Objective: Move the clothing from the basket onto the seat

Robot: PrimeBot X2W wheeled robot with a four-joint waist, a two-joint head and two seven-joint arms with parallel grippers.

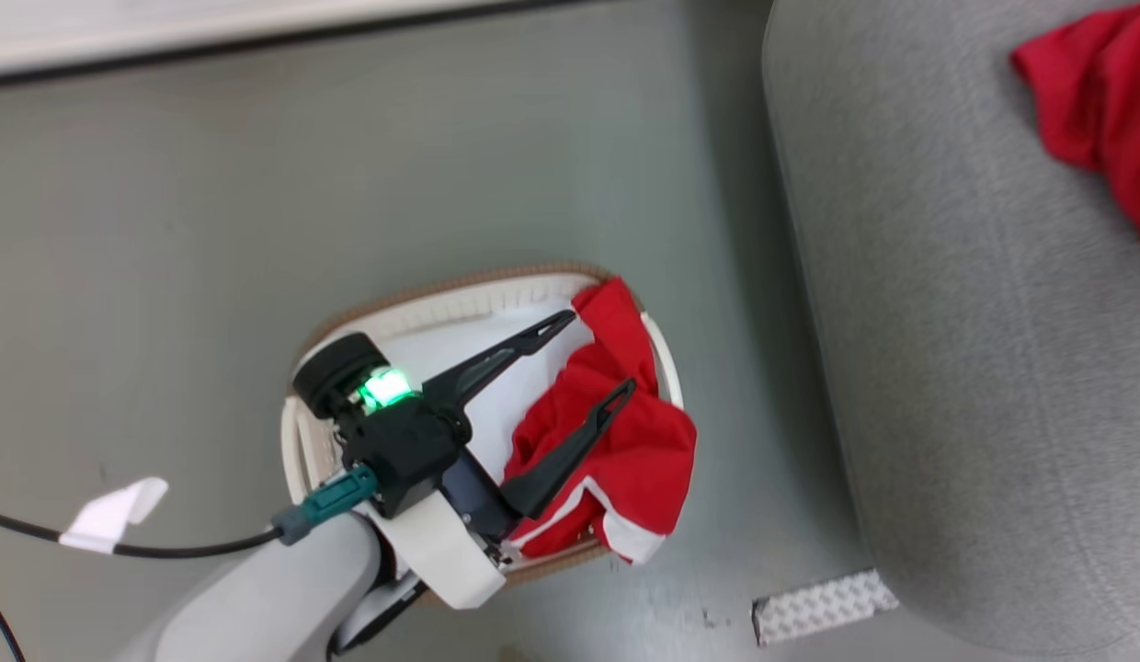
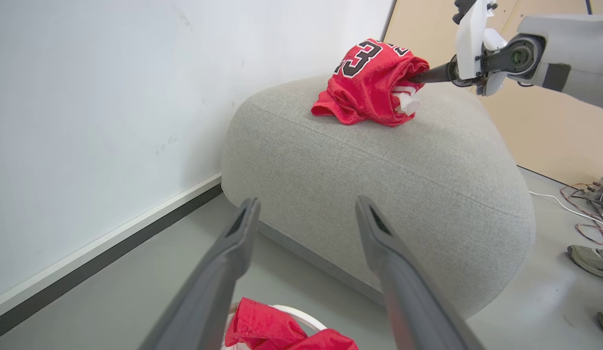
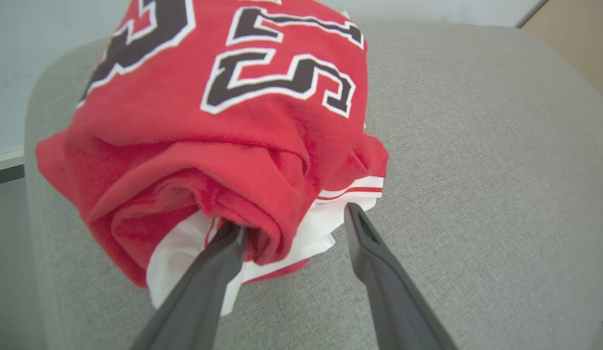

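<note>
Grey fabric seat (image 1: 974, 368) is the biggest thing, on the right of the head view, standing on grey floor (image 1: 349, 184) near a white wall (image 2: 87, 97). We see the cream basket (image 1: 496, 299) with its brown rim on the floor left of the seat, apart from it. Red jersey (image 3: 223, 146) with black-and-white numbers lies bunched on top of the seat. Second red garment (image 1: 644, 450), white trim, sits in the basket and drapes over the rim on the seat side, next to a white pad (image 1: 524, 386). Left gripper (image 1: 599, 354) hangs over the basket, jaws released wide, nothing gripped, one finger above the garment. Right gripper (image 3: 292, 218) is at the jersey on the seat, jaws spread apart. One finger is tucked under a red fold, the other beside the white trim, so we call it released. Small stuff: white tape scrap (image 1: 110, 515) on a black cable, a shoe (image 2: 591, 260) on the floor.
</note>
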